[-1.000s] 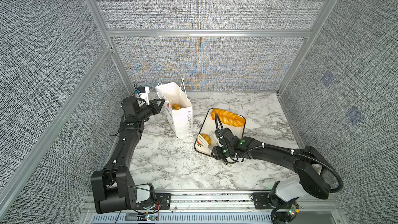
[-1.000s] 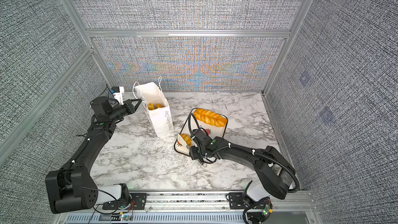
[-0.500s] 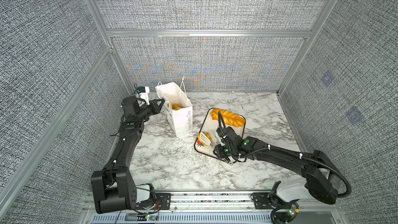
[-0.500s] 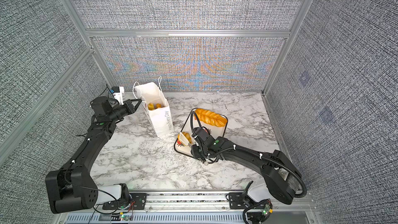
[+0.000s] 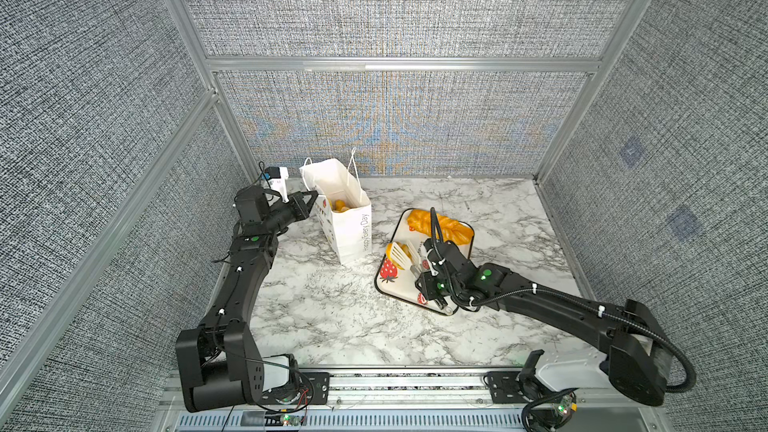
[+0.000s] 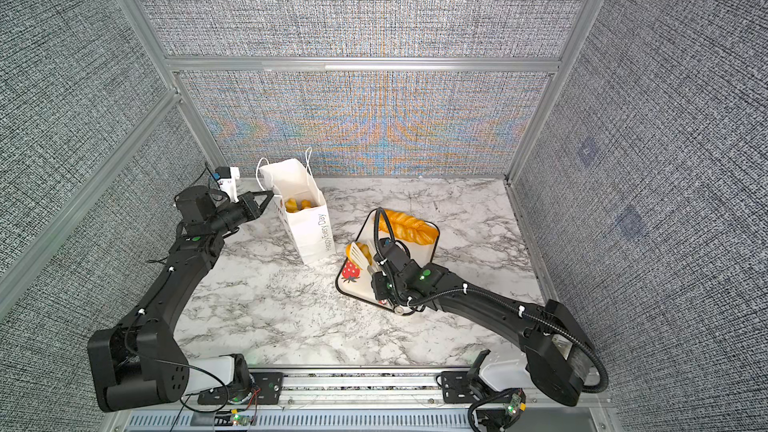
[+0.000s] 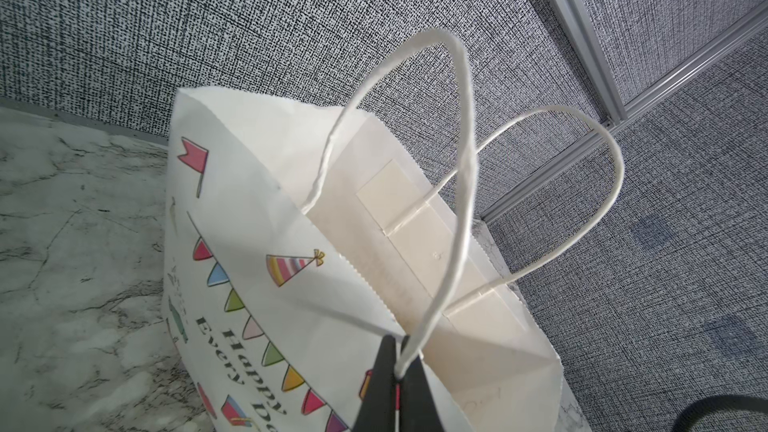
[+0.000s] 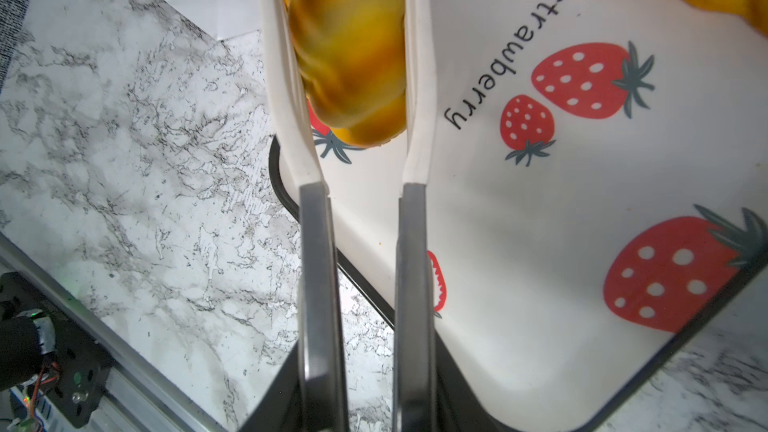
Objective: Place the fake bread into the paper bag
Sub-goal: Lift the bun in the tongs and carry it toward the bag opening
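Observation:
The white paper bag (image 5: pixel 347 218) (image 6: pixel 307 222) stands open at the back left, with golden fake bread (image 5: pixel 338 205) (image 6: pixel 297 204) inside. My left gripper (image 5: pixel 313 195) (image 7: pixel 397 371) is shut on the bag's cord handle at the rim. My right gripper (image 5: pixel 428 272) (image 8: pixel 365 367) is shut on the white slotted tongs (image 5: pixel 405 255) (image 8: pixel 291 118). The tong blades squeeze a glossy bun (image 8: pixel 353 47) (image 6: pixel 351 249) at the tray's left end. A long braided loaf (image 5: pixel 440 226) (image 6: pixel 409 227) lies at the tray's far end.
The strawberry-print tray (image 5: pixel 395 284) (image 8: pixel 540 284) lies on the marble table right of the bag. Grey fabric walls with metal frames close in the back and both sides. A metal rail runs along the front edge.
The tong blades have closed in on the bun at the tray's left end, and the right gripper has narrowed with them. The left arm and bag have not moved.

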Motion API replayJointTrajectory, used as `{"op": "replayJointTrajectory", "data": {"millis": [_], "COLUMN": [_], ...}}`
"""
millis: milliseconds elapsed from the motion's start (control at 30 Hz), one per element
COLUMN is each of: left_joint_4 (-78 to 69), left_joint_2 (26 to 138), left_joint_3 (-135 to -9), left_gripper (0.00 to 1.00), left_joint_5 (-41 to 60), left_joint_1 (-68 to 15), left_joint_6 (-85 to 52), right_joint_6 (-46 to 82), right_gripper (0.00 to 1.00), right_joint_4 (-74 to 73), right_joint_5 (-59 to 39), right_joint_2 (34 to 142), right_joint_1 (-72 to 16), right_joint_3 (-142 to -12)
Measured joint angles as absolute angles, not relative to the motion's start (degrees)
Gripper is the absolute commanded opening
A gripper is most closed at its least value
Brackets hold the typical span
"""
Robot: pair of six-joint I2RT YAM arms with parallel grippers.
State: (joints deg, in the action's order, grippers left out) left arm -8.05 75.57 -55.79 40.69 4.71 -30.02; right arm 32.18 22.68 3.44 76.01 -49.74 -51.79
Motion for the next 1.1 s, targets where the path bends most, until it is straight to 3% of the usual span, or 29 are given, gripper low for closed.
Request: {"op": "replayJointTrajectory", "data": {"millis": [1100], "left_joint_4": [-8.1], "left_joint_2": [75.6], "left_joint_3": [-55.8], "left_gripper": [0.01], "left_joint_5": [40.7], "left_joint_1": [4.7], "left_joint_6": [-30.0], "right_joint_6": [30.4], "right_gripper": [0.35], "right_joint_4": [18.7], "right_joint_5": [8.4], "right_joint_2": [70.4], "right_joint_1": [-49.6], "right_joint_3": [-61.2]}}
